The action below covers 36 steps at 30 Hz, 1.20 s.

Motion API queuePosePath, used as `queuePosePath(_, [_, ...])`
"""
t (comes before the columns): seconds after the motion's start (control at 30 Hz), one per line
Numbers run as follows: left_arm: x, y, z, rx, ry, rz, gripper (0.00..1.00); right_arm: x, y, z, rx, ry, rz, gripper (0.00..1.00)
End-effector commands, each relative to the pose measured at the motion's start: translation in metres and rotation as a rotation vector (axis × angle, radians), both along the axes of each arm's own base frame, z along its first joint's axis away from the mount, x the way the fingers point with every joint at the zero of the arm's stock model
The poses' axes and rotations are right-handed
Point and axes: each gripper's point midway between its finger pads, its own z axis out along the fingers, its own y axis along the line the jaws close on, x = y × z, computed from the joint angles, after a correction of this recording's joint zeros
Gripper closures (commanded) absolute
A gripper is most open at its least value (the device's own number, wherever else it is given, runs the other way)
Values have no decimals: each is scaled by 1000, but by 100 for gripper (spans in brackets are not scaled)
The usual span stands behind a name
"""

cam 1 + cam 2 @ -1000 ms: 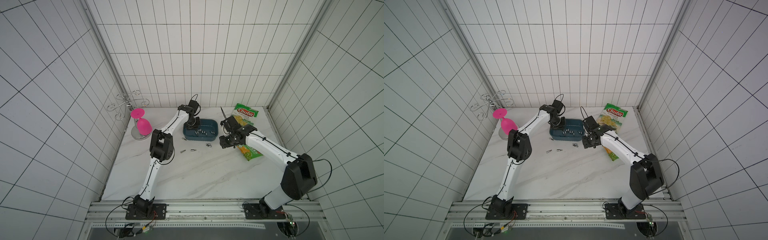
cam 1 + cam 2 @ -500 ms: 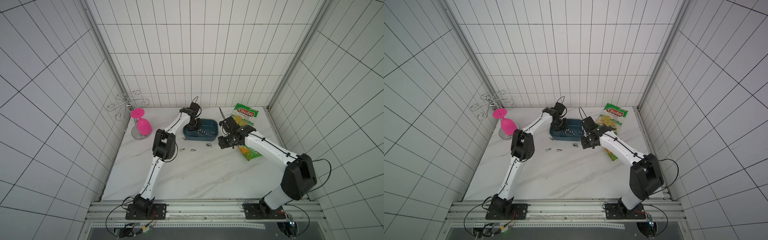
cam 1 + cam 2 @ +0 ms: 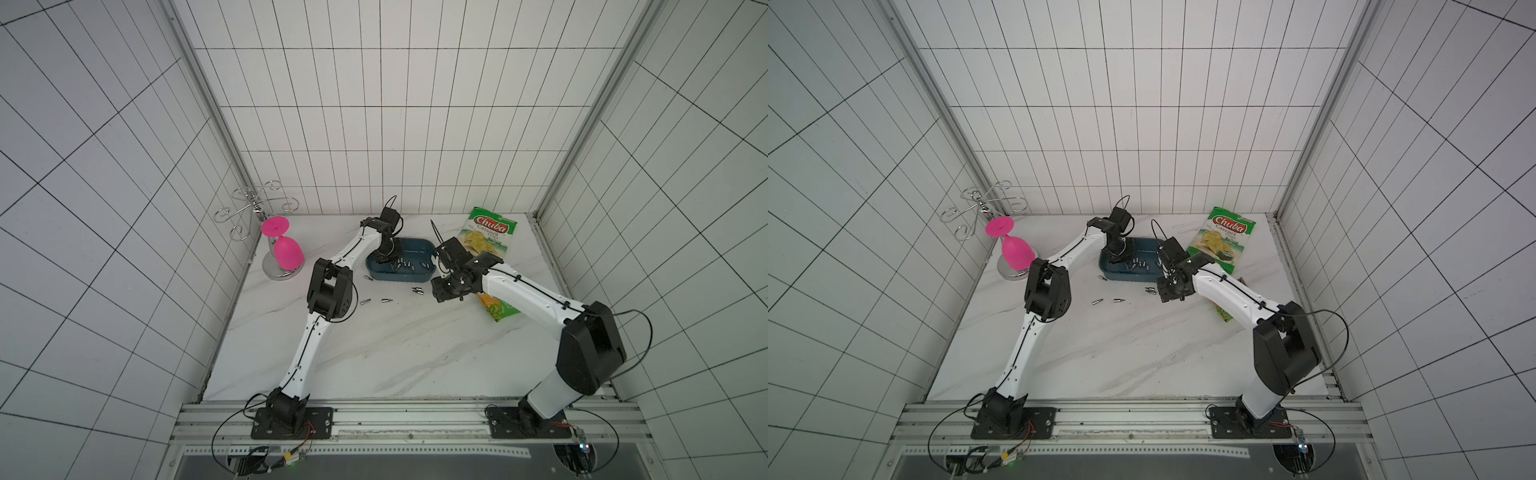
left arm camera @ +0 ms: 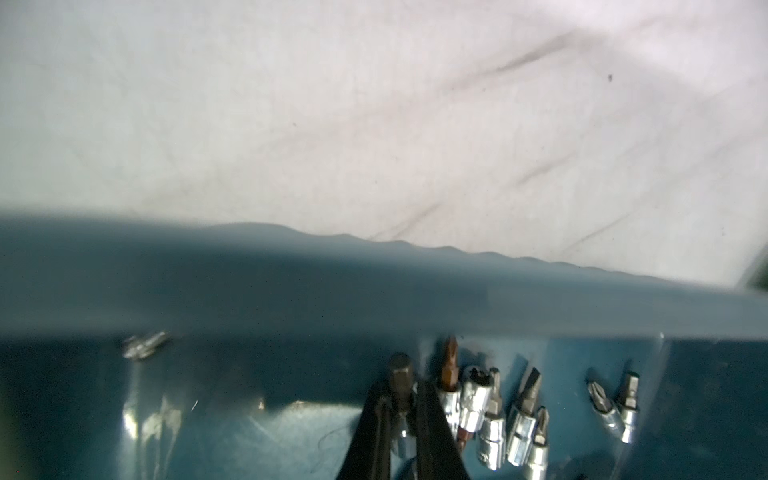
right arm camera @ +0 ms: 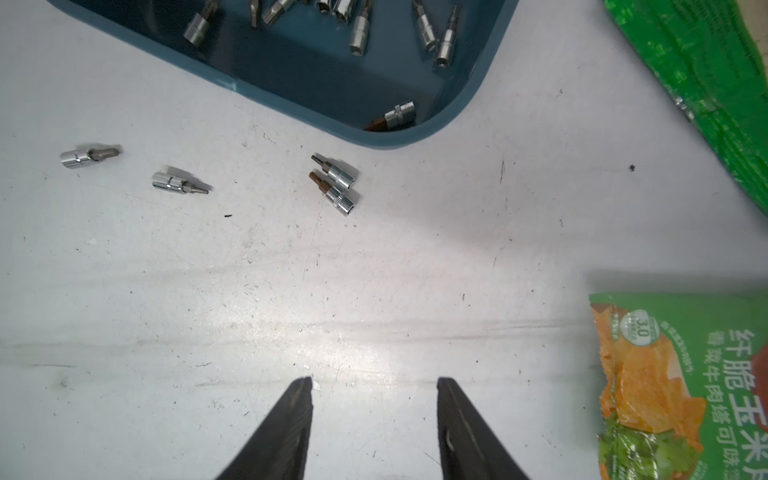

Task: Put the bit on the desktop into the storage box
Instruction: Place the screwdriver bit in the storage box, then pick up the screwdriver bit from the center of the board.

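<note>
Chromed, knurled bits (image 5: pixel 359 33) lie in the smooth teal storage box (image 5: pixel 291 102), which is rounded at its corners. Four loose bits (image 5: pixel 343 178) rest on the veined white desktop (image 5: pixel 374 291) beyond the right gripper (image 5: pixel 374 380), whose tapered black fingers are held apart and empty, pointed downward. The left arm (image 3: pixel 353 249) is folded down into the box. Only its wrist view shows the left gripper (image 4: pixel 402 390) clamped on a dark hex-ended bit (image 4: pixel 401 372), with others just beside the fingers.

Five loose bits (image 5: pixel 174 183) on the tabletop (image 3: pixel 395 353), four ahead of the right claw (image 5: pixel 374 382); one box (image 3: pixel 399 279) under the left claw (image 4: pixel 402 388); two snack bags (image 3: pixel 488 235); one pink glass (image 3: pixel 286 251).
</note>
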Motion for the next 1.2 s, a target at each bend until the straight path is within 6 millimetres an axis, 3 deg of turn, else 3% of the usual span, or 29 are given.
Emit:
queuePosePath(0.0, [2, -1, 10, -8, -19, -6, 80, -2, 8, -9, 6, 13, 14, 48])
queuePosePath(0.1, [3, 1, 28, -23, -36, 10, 67, -3, 10, -16, 1, 24, 31, 49])
queuePosePath(0.2, [4, 2, 47, -42, -57, 14, 62, -2, 13, -25, -1, 30, 48, 49])
queuePosePath(0.53, [-21, 20, 106, -71, -70, 5, 57, 14, 31, -58, 7, -2, 97, 49])
queuePosePath(0.83, [-79, 65, 115, -5, -35, 11, 56, 29, 43, -79, -4, -26, 113, 47])
queuePosePath(1.17, [-137, 105, 95, 64, 16, 41, 55, 42, 54, -94, -22, -24, 145, 47])
